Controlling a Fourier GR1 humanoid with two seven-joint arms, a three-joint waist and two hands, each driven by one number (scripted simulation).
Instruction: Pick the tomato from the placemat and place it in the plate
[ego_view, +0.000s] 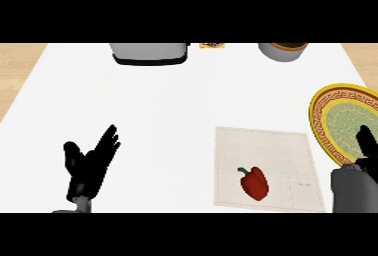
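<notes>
A red vegetable with a green stem, shaped like a bell pepper rather than a tomato, lies on the lower left part of the beige placemat. To the mat's right sits a plate with a yellow patterned rim and a green centre, cut off by the view's edge. My right hand shows at the right edge over the plate's lower rim, its fingers straight and holding nothing, well right of the vegetable. Resting at the lower left is my left hand, open with fingers up, far from the mat.
At the counter's far edge stand a grey pot-like vessel, a small patterned item and a grey bowl. The white counter ends in wooden floor at both sides.
</notes>
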